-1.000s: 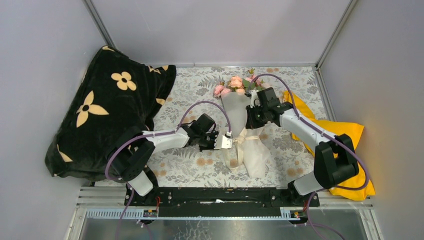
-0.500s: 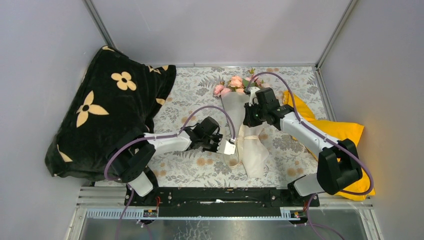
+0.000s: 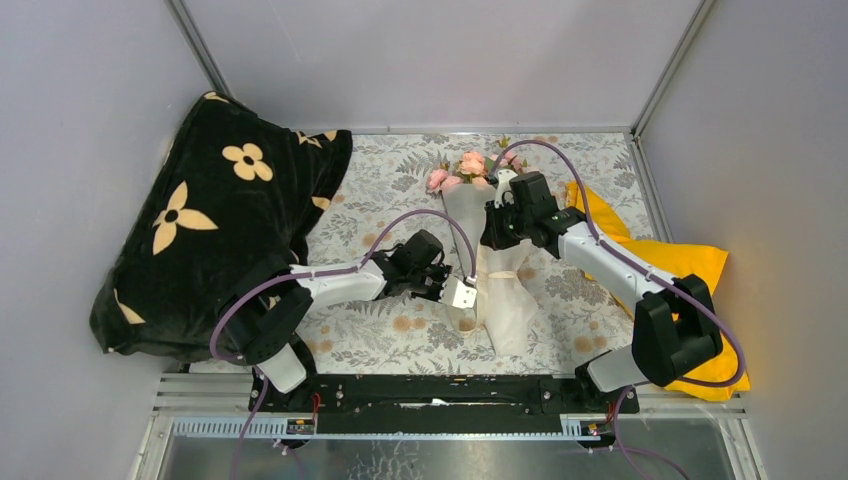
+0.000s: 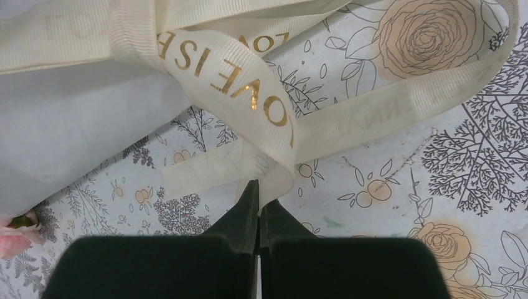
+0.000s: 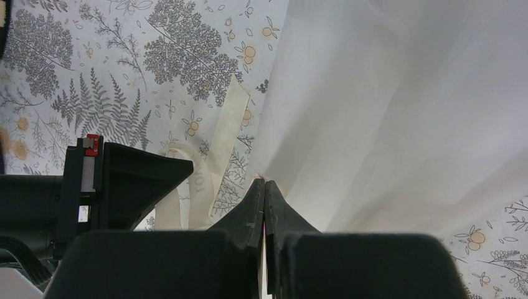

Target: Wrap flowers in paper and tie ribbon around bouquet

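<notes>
The left arm (image 3: 335, 283) and right arm (image 3: 603, 262) have white link shells and black joint housings, on a black base rail (image 3: 430, 392). A thin purple cable (image 3: 415, 212) runs along each. Matte black wedge-shaped fingers (image 4: 240, 224) tip both wrists, and the left gripper (image 3: 462, 293) bears a small red tab (image 5: 92, 144).

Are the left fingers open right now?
No, the left fingers are pressed together, pinching the ribbon at their tips.

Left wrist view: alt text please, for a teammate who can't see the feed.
The left gripper, shut, pinches a fold of the cream ribbon with gold lettering, which loops over the grey floral tablecloth. The white paper fills the upper left, and a pink rose peeks in at the left edge.
</notes>
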Motion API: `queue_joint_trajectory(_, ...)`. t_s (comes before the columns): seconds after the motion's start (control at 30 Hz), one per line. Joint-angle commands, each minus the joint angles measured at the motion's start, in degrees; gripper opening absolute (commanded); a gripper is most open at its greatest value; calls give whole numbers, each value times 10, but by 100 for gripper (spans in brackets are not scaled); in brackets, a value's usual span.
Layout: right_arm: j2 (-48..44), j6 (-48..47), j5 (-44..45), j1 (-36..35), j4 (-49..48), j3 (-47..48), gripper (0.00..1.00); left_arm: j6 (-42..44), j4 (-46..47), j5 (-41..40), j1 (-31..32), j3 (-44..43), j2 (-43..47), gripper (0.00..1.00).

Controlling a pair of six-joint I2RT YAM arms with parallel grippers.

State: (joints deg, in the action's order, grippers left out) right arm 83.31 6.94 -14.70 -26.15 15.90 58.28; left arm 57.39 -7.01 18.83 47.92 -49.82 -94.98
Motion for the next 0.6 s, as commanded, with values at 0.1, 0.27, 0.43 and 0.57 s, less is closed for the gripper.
queue_joint_trajectory(0.1,22,-8,-25,-1,-31,52,0,13,30,-9,4,-14,-7,0)
queue_joint_trajectory(0.27,-33,82,-7,147,-87,-36,0,55,29,-54,-19,20,-6,0)
queue_joint_trajectory(0.43,-141,185,-31,373,-172,-235,0,119,47,-74,-67,88,3,0)
queue_joint_trajectory(0.57,-162,226,-55,450,-240,-331,0,165,57,-81,-103,110,-1,0)
